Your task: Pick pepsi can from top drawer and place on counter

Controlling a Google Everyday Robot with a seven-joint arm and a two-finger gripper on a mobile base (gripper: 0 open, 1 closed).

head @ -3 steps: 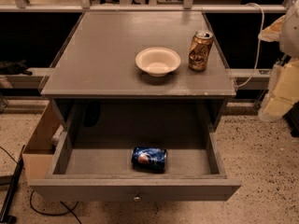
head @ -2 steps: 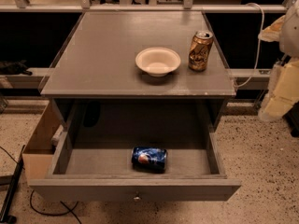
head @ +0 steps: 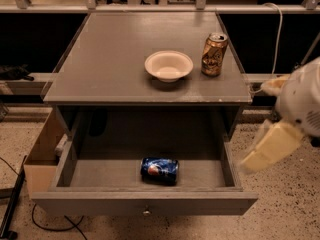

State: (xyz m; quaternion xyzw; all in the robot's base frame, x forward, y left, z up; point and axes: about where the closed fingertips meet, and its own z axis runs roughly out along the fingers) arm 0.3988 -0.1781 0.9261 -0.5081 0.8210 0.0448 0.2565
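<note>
The pepsi can [head: 159, 170] lies on its side on the floor of the open top drawer [head: 145, 202], near the middle and close to the front panel. The counter [head: 115, 64] is the grey tabletop above the drawer. My gripper [head: 270, 148] is the cream-coloured part at the right of the camera view, hanging below the white arm [head: 300, 101]. It is outside the drawer's right wall, well to the right of the can and touching nothing.
A white bowl [head: 168, 65] and a gold-brown can [head: 214, 54] stand on the right half of the counter. A cardboard box [head: 42, 151] sits left of the drawer. Cables [head: 45, 221] lie on the speckled floor at the lower left.
The arm and gripper have moved left and down from the right edge towards the drawer's right side. The can, bowl and drawer have not moved.
</note>
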